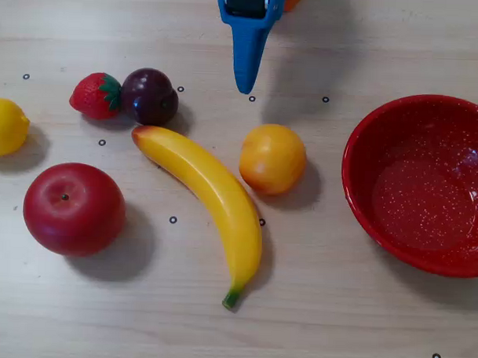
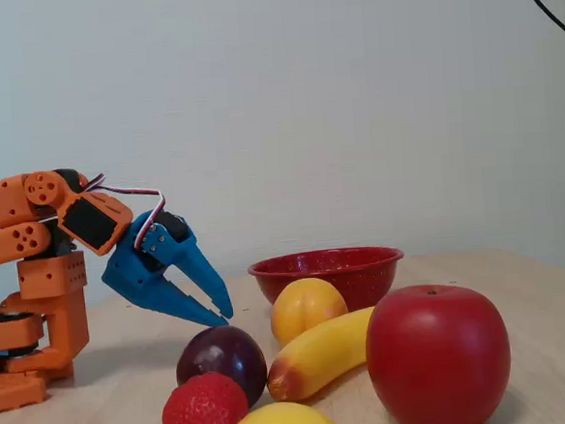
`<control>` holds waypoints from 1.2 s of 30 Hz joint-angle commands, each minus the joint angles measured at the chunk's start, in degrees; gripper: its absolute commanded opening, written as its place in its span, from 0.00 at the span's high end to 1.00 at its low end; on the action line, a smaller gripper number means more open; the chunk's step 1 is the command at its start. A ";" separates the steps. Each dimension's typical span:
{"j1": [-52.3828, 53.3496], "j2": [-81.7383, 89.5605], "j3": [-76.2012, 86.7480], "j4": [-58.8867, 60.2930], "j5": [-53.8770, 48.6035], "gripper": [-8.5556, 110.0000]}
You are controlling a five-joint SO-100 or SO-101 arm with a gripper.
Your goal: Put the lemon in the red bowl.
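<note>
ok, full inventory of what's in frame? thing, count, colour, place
lemon: 1, bright yellow, far left edge of the overhead view
strawberry: 1, red with green top, upper left, touching the plum
plum: 1, dark purple, right of the strawberry
apple: 1, red, lower left
banana: 1, yellow, centre, lying diagonally
orange-yellow fruit: 1, reddish blush, right of the banana
red bowl: 1, red with white speckles, right edge, empty
table: 1, light wood, small ring marks
arm: 1, orange, left in the fixed view
hand: 1, blue, empty, above the table
</note>
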 commanded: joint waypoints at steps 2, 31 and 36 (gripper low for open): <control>-0.09 0.79 0.44 -0.62 -0.35 0.93; -0.18 -37.18 -46.23 18.54 0.00 0.93; -2.72 -50.19 -61.35 27.86 2.90 0.93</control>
